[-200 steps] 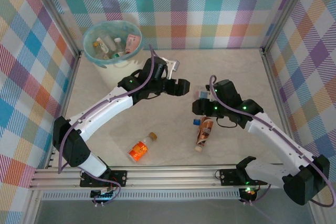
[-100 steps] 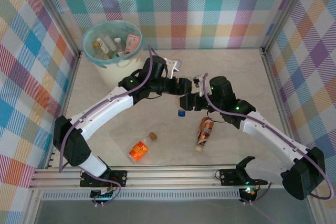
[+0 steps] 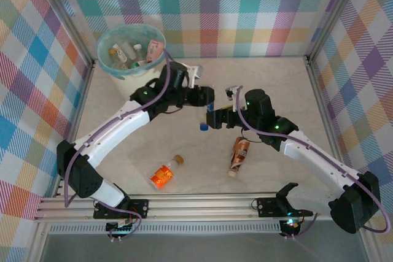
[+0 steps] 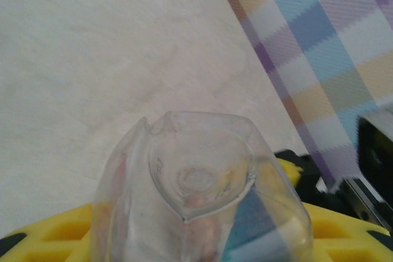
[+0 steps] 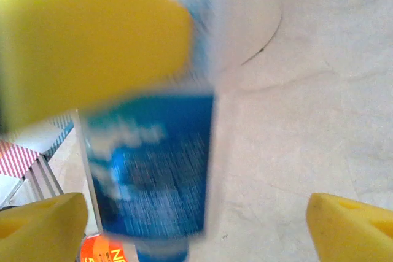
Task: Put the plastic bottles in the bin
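One gripper loaded, I log: left gripper (image 3: 207, 97) clamps a clear, blue-labelled plastic bottle (image 4: 202, 194) mid-frame, right gripper (image 3: 213, 118) is open and empty just beside.

Bright, even light; both wrist pictures are soft.
The top view is sharp, with only faint shadows on the pale stone-patterned table (image 3: 196, 170). In the right wrist view the blue-labelled plastic bottle (image 5: 150, 170) and yellow foam fingers (image 5: 92, 35) are smeared by blur. In the left wrist view the near clear plastic bottle (image 4: 202, 182) is out of focus.
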You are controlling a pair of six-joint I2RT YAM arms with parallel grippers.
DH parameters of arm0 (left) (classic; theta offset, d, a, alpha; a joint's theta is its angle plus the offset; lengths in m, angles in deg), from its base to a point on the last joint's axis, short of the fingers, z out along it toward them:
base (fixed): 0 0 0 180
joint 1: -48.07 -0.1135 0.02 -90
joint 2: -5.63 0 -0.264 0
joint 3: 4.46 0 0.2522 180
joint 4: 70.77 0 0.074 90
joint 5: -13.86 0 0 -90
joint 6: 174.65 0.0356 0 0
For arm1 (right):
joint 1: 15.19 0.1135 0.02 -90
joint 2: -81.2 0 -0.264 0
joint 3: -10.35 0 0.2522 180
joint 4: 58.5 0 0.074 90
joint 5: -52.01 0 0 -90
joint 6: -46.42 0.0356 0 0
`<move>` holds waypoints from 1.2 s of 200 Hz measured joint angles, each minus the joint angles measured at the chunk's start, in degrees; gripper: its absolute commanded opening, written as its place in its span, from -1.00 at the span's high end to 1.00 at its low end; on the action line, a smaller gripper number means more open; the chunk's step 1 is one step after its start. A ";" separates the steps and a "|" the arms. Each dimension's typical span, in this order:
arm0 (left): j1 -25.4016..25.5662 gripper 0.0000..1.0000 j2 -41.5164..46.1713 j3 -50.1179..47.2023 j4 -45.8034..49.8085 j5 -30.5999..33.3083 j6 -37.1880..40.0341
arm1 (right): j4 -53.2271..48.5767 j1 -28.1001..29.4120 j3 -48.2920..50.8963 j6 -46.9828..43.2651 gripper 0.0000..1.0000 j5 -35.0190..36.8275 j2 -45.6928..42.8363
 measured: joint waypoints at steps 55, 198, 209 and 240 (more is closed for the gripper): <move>-12.31 0.12 5.49 11.76 1.25 11.47 1.97 | 6.60 0.44 -3.32 0.11 -0.92 -0.42 0.44; -30.69 0.11 -22.86 40.02 2.60 21.27 12.07 | 7.04 6.10 -29.94 1.88 -0.90 -2.84 22.38; -30.69 0.09 -24.09 40.54 2.60 21.27 12.66 | 4.98 6.10 -34.80 1.68 -0.90 -2.69 25.16; -30.82 -0.03 -26.16 41.05 2.21 20.90 14.69 | -1.95 6.10 -47.28 1.53 -0.90 -1.44 33.77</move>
